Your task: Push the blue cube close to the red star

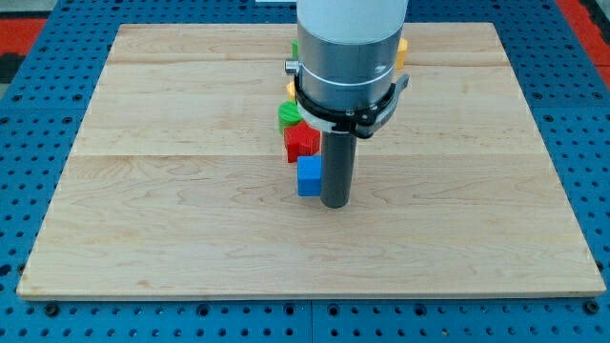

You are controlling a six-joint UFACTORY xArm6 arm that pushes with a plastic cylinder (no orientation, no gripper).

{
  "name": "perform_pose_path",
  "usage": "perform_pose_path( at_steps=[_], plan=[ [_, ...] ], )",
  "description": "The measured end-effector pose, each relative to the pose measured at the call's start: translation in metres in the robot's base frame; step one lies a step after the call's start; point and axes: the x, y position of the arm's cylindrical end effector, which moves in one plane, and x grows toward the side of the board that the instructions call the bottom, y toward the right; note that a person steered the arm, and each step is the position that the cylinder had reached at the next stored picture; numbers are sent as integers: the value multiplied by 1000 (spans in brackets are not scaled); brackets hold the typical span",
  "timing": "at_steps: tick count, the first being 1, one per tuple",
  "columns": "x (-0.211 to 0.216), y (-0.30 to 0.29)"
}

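Observation:
The blue cube (pixel 308 177) sits near the middle of the wooden board (pixel 172 191). The red star (pixel 301 141) lies just above it, touching or nearly touching. My tip (pixel 335 203) stands right against the blue cube's right side. The rod and the arm's grey body above it hide part of the blocks behind.
A green block (pixel 288 115) lies just above the red star. A yellow block (pixel 291 90) peeks out at the arm's left edge and an orange-yellow block (pixel 401 48) at its right edge, both partly hidden. Blue pegboard surrounds the board.

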Motion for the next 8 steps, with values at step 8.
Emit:
perform_pose_path(
  at_steps=[8],
  plan=[
    [1, -27]
  ],
)
